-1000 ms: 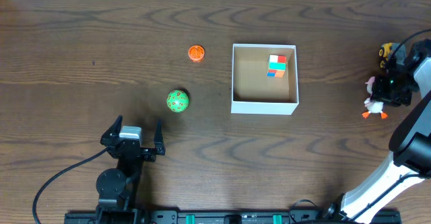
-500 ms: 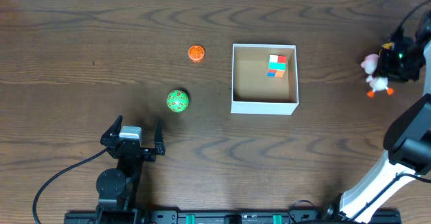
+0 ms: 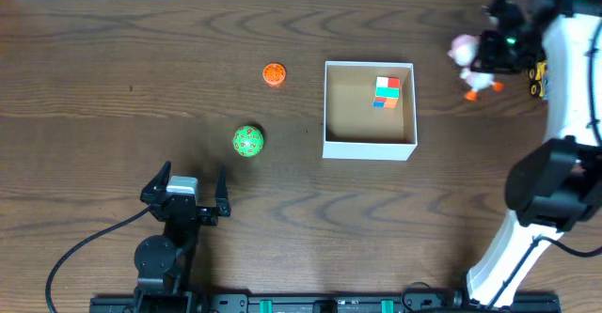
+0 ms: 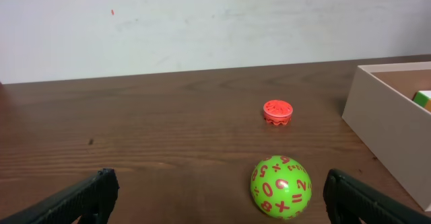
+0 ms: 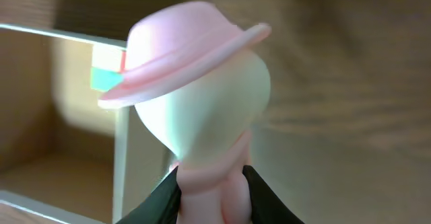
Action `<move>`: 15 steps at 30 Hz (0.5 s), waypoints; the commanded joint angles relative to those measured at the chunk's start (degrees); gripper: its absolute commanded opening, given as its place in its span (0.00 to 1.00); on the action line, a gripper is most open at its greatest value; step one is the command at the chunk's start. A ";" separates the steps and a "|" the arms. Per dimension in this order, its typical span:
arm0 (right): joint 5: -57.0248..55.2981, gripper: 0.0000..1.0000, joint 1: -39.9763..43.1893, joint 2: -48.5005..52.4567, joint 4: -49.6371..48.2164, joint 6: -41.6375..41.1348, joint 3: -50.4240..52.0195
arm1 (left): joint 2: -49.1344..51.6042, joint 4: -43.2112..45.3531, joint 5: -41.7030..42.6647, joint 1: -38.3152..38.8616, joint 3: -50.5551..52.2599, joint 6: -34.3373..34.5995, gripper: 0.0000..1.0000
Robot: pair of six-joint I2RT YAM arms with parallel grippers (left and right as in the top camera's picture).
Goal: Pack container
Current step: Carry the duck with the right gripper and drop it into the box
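The container (image 3: 369, 148), a square shallow white box with a brown inside, sits right of centre and holds a coloured cube (image 3: 387, 92). It also shows in the left wrist view (image 4: 394, 126) and the right wrist view (image 5: 120, 157). My right gripper (image 3: 491, 54) is shut on a white duck toy with a pink hat (image 3: 467, 61), held in the air to the right of the container; the right wrist view shows the duck (image 5: 202, 109) between the fingers. My left gripper (image 3: 183, 196) is open and empty, just short of a green number ball (image 3: 248, 141).
An orange round toy (image 3: 274, 73) lies left of the container's far corner. A yellow toy car (image 3: 539, 78) sits at the far right edge, partly hidden by the right arm. The right arm reaches in from the lower right.
My right gripper lifted the duck off the table at the right edge and carried it up and leftward toward the container. The left arm has not moved.
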State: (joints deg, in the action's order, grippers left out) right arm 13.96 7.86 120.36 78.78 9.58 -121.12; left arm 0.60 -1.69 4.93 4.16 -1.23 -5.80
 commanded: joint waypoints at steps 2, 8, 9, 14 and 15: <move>1.73 0.28 -6.16 -0.04 -1.49 0.11 -1.90 | -0.37 -1.88 0.42 -0.24 1.01 0.50 0.98; 0.85 0.29 -13.18 -0.02 -5.16 0.11 -1.88 | -0.37 -1.88 0.42 -0.24 1.01 0.50 0.98; 0.85 0.29 -14.23 -0.02 -5.95 0.09 -1.86 | -0.37 -1.88 0.42 -0.24 1.01 0.50 0.98; 0.83 0.31 -18.58 -0.02 -8.48 -1.16 -1.84 | -0.37 -1.88 0.44 -0.24 1.01 0.50 0.98; 0.83 0.31 -19.28 0.00 -8.79 -1.25 -1.81 | -0.37 -1.88 0.42 -0.24 1.01 0.50 0.98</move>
State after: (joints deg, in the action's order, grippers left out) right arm 14.26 -9.52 120.38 70.65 9.41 -121.58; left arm 0.60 -1.69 4.95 4.19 -1.23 -5.80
